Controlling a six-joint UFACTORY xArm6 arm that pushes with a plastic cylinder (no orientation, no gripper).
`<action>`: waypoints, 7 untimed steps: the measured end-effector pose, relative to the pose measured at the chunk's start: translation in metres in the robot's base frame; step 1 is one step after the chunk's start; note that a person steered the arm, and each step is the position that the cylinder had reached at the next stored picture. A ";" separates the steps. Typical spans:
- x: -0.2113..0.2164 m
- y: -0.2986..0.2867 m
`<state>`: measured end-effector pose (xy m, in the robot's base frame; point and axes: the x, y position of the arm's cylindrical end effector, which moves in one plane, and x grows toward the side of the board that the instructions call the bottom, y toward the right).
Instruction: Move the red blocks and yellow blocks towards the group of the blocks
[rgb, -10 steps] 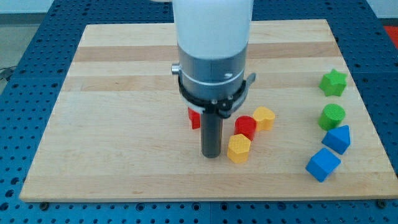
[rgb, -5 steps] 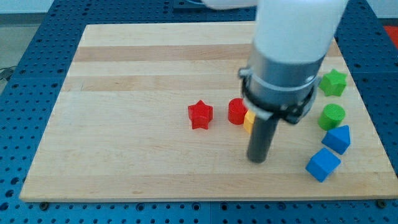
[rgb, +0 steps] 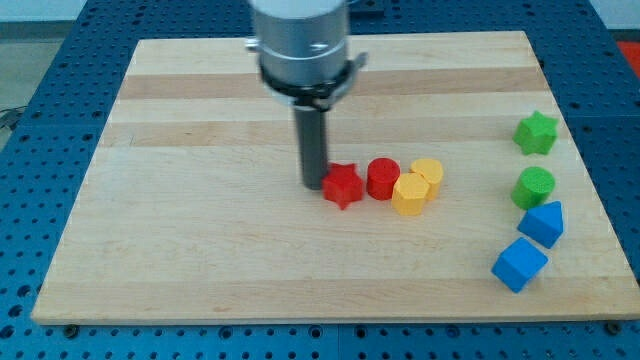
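My tip (rgb: 315, 185) stands on the board just left of the red star (rgb: 342, 185), touching or nearly touching it. Right of the star sits a red cylinder (rgb: 382, 178). Next to it are a yellow hexagonal block (rgb: 409, 194) and a second yellow block (rgb: 428, 173), touching each other. These four form a tight row near the board's middle. At the view's right stands the group: a green star (rgb: 535, 132), a green cylinder (rgb: 534, 186), a blue block (rgb: 543, 222) and a blue cube (rgb: 519, 263).
The wooden board (rgb: 200, 150) lies on a blue perforated table (rgb: 30, 120). The arm's grey and white body (rgb: 300, 40) rises above the tip at the view's top.
My tip has moved from in front of the yellow blocks to the left of the red star. The red star now sits further right, against the red cylinder.
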<state>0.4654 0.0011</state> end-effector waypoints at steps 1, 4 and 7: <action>0.007 0.055; 0.021 0.083; 0.047 0.115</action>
